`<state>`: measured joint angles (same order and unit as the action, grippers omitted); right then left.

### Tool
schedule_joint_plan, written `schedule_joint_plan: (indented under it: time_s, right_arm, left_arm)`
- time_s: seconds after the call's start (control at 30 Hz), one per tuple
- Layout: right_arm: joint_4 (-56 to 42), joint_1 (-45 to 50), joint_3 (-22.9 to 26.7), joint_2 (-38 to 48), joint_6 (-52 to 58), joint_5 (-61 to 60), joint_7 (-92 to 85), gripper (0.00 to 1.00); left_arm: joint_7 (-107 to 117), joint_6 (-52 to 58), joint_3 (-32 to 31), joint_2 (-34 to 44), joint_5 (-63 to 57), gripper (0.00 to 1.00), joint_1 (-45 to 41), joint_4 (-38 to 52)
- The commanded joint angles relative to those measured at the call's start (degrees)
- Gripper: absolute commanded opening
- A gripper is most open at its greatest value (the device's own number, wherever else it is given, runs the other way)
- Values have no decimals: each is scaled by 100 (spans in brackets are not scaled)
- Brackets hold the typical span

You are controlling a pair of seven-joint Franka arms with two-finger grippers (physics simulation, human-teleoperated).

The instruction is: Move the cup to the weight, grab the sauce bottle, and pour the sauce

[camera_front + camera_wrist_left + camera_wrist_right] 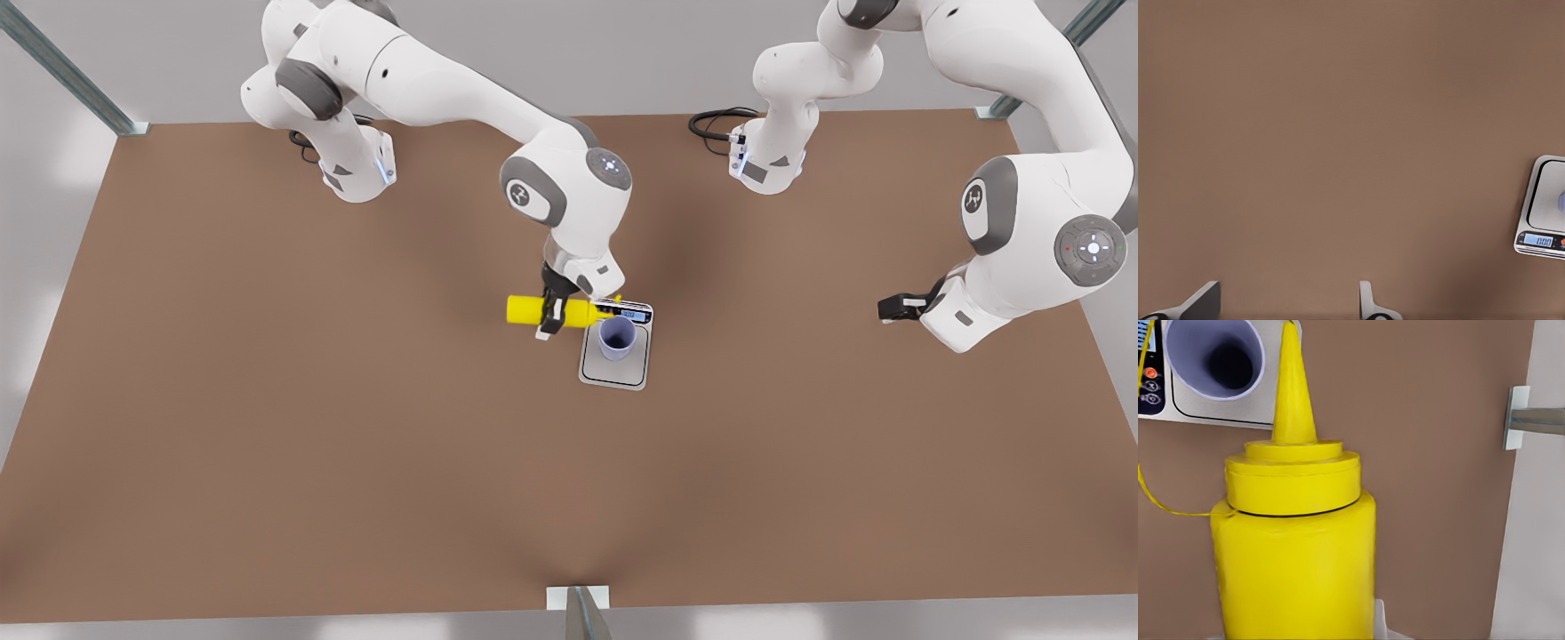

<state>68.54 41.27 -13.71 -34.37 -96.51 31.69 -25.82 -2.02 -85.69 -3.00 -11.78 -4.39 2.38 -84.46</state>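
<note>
The pale lavender cup (616,338) stands upright on the weight (613,375), a silver scale near the table's middle. My right gripper (551,313) is shut on the yellow sauce bottle (531,309), which lies tipped on its side above the table, nozzle toward the cup. In the right wrist view the sauce bottle (1295,553) points its nozzle beside the cup's (1215,360) open mouth over the weight (1218,415). My left gripper (893,308) waits open off at the front view's right; its fingers (1368,303) stand wide apart, with the weight (1543,200) off to one side.
The brown table (356,462) stretches wide around the weight. Both arm bases (356,169) stand at the back edge. A metal bracket (578,604) sits at the front edge, and frame posts (62,67) rise at the back corners.
</note>
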Motion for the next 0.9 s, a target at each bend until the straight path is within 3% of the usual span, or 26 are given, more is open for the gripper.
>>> schedule_joint_plan:
  time_s: [0.0,0.2,0.53,0.87]
  right_arm:
    - [10,4,0,0,0,39,129,51]
    - [-95,-49,-18,-43,220,13,270,51]
    - [-790,-1182,-62,36,282,-2702,271,51]
    - [-746,-3169,-70,159,282,-6025,-1627,51]
  left_arm:
    - [0,0,-8,0,-1,100,-1,0]
    - [0,18,-8,0,-1,100,-1,0]
    - [9,53,-8,0,-1,100,-1,-35]
    - [0,123,-8,0,-1,100,-10,-35]
